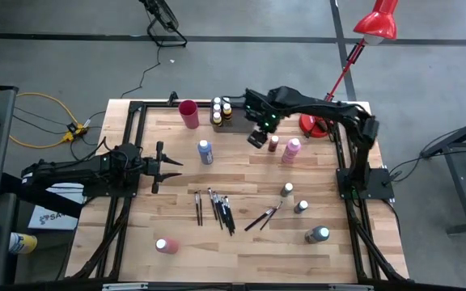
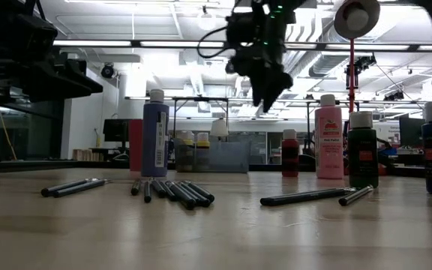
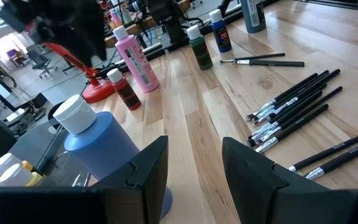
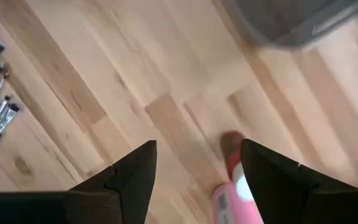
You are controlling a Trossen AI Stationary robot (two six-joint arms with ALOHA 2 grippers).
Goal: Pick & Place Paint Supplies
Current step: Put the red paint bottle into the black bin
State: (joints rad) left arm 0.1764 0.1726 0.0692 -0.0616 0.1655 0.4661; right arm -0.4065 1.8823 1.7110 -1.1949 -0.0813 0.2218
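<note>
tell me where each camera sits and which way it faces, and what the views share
high: overhead, straight down; both arms, left gripper, right gripper.
low: table height, level across the brushes; right gripper hangs above.
left wrist: past its open fingers at the blue bottle.
right wrist: down past open fingers onto wood.
shared: pink bottle.

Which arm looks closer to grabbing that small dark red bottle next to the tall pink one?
The right: its open gripper hangs just beside the small dark red paint bottle and tall pink paint bottle. The left gripper sits far across the wooden table.
</note>
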